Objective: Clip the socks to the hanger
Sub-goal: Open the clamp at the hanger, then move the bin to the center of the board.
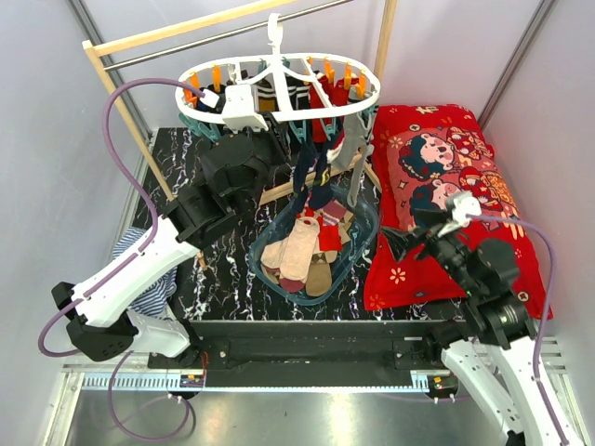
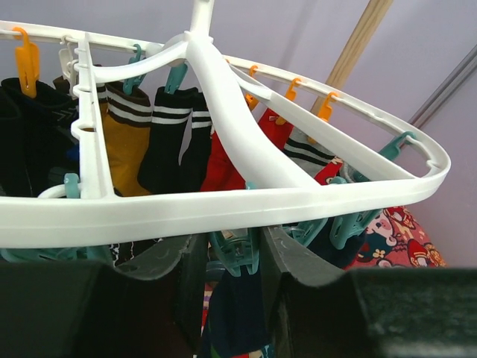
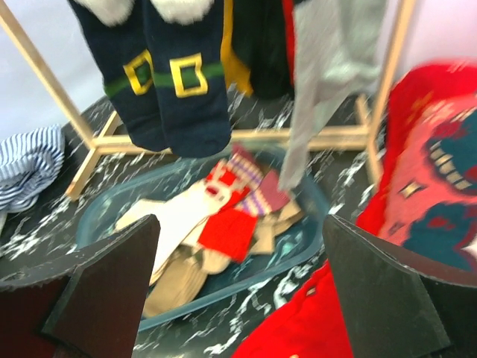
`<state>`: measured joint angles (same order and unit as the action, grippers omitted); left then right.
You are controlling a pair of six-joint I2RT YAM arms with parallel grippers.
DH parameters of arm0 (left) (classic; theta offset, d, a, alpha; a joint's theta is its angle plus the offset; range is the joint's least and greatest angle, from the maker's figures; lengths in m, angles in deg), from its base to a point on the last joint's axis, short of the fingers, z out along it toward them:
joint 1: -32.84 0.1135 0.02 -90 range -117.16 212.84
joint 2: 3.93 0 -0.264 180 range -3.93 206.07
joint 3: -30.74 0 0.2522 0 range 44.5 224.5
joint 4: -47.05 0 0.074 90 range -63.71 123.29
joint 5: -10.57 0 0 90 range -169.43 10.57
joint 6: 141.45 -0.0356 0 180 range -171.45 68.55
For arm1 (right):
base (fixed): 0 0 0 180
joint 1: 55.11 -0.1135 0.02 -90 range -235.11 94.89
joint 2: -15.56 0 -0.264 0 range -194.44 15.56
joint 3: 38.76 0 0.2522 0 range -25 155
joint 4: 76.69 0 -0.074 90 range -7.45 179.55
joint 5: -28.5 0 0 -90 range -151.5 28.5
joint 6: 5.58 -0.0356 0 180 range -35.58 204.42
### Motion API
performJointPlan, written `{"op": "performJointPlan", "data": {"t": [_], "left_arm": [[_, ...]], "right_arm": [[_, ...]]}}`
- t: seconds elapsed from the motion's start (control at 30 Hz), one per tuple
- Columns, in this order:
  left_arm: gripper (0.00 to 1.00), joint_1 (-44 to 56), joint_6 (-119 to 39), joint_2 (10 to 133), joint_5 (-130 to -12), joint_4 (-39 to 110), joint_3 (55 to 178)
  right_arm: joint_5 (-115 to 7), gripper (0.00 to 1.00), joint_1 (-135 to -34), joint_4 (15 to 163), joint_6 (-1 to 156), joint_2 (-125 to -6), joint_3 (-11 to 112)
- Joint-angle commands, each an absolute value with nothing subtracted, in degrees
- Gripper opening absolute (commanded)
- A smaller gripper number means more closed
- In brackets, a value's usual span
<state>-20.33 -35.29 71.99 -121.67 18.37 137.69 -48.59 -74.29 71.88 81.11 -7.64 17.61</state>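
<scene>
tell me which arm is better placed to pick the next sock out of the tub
Right, probably. The right gripper is open and well above the table, to the right of the tub, its camera facing the loose socks. The left gripper is up under the hanger, fingers either side of a teal clip.

The left arm (image 1: 139, 265) reaches up and away from its base, white forearm sloping behind the left claw (image 2: 232, 261), which is raised high and points forward. Its dark fingers (image 2: 298, 276) stand close together with only a narrow gap between them; whether they are pressing on anything I can't make out. The right arm (image 1: 502, 372) is folded, its wrist bent behind the right claw (image 3: 240, 224), which points left and slightly down, jaws spread wide, nothing held.
</scene>
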Motion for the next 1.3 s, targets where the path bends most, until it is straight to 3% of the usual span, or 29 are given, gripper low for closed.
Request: {"op": "performJointPlan", "data": {"t": [0.0, 0.13, 0.5, 0.87, 1.07, 1.27], "left_arm": [[0.14, -20.51, -36.95, 71.57, -124.78, 19.41, 137.58], [0.07, -20.51, -38.0, 71.65, -125.66, 18.26, 136.27], [0.02, -20.51, -38.18, 74.11, -124.7, 15.45, 135.74], [0.01, -20.51, -38.62, 74.91, -124.87, 15.27, 136.35], [0.0, -20.51, -38.79, 74.55, -125.49, 15.18, 136.35], [0.0, -20.42, -38.79, 74.12, -125.58, 15.18, 136.26]], "right_arm": [[-44.02, 1.0, -74.62, 69.78, 75.9, -14.48, 21.58], [-41.38, 1.0, -74.62, 69.95, 71.43, -21.78, 21.94], [-35.93, 1.0, -74.97, 80.05, 58.94, -44.26, 21.23], [-50.85, 1.0, -90.06, 91.49, 57.08, -68.34, 30.89], [-54.65, 0.93, -95.36, 90.96, 60.96, -79.77, 37.31], [-45.96, 0.86, -95.98, 82.8, 56.83, -83.67, 37.85]]}}
